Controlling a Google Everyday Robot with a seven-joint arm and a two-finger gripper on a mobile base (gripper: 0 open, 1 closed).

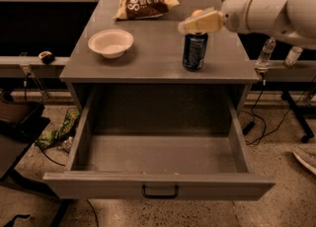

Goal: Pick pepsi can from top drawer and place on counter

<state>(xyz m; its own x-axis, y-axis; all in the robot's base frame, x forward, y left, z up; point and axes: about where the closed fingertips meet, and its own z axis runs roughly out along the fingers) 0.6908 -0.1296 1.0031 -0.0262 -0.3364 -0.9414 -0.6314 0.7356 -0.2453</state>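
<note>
Pepsi can on the worktop, gripper just above it.

The pepsi can (195, 51) stood upright on the right part of the worktop (158, 60), near the front edge. The gripper (201, 21) hung directly over its silver top, reaching in from the right, and it had hold of nothing; how far open it was could not be told. A white bowl (110, 42) sat to the left and a chip bag (144, 3) lay at the back. Below, the top drawer (158, 154) stood pulled out.

Dim, warm overhead light, brightest on the hand (191, 23) just above the pepsi can (195, 51).
</note>
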